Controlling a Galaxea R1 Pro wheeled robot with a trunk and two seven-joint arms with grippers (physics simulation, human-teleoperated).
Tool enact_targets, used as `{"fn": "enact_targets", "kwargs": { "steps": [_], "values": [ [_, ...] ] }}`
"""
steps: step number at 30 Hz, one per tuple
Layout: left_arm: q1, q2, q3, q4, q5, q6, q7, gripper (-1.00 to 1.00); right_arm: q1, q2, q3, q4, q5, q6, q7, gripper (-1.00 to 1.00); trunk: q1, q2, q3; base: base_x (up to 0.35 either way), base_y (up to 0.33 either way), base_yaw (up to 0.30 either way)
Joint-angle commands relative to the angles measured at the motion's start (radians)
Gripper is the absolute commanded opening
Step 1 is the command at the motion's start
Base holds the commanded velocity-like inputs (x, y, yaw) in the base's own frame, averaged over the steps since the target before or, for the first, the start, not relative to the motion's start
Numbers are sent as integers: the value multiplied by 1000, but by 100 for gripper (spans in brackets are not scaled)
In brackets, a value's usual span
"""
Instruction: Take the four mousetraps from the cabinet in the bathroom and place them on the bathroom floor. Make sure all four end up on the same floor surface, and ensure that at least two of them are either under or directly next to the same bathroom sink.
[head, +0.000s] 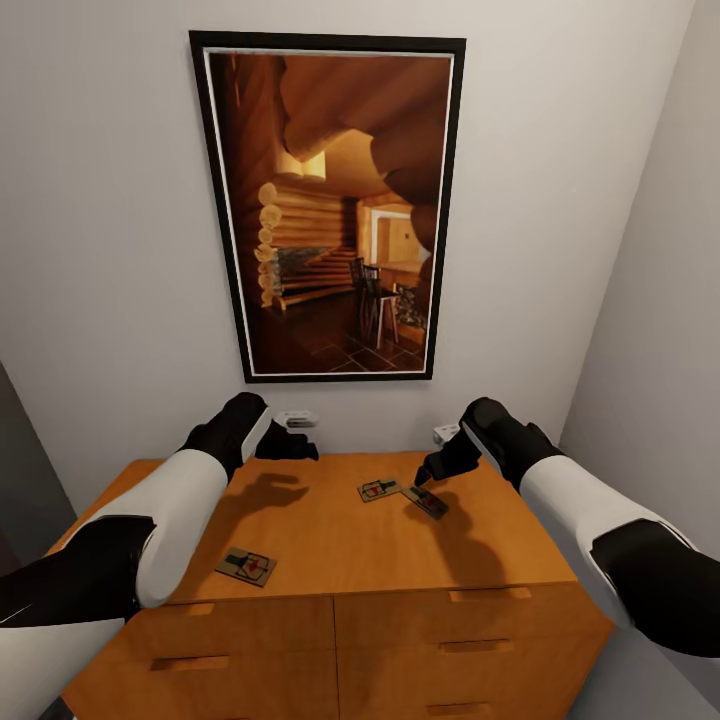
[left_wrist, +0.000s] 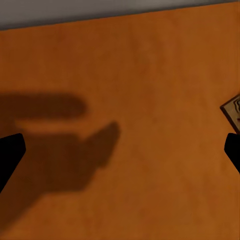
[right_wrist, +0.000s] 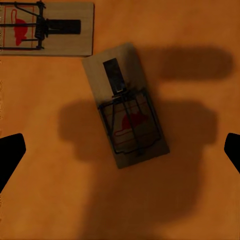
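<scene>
Cabinet (head: 330, 560) top, three mousetraps seen: one (head: 246, 566) near front-left edge, pair mid-back; right gripper (head: 428, 476) wide open, empty, over skewed trap (right_wrist: 125, 105) just beside its neighbour (right_wrist: 47, 27), so fingers risk nudging both; left gripper (head: 300, 448) open, empty

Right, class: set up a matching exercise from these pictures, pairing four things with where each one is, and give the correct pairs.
Things:
1. front mousetrap
2. angled mousetrap
3. left gripper
4. log cabin picture

Places:
A. on the wall above the cabinet
B. directly below the right gripper
C. near the cabinet's front edge, beside the left arm
D. hovering open over a bare part of the cabinet top

Pairs: 1-C, 2-B, 3-D, 4-A
</scene>
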Motion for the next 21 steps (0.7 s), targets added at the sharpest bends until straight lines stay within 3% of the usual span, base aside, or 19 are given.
{"fn": "enact_targets", "kwargs": {
  "steps": [1,15,21],
  "values": [
    [-1,0,2,-1,-8,4,-6,100,-1,-2,6,-2,3,2,8,100,0,-1,-1,0,0,0],
    [-1,0,2,1,-11,4,-5,100,-1,-3,6,-1,7,2,18,100,0,-1,-1,0,0,0],
    [-1,1,2,1,-11,4,-5,100,-1,-2,5,-1,8,2,19,100,0,-1,-1,36,-140,0]
  ]
}}
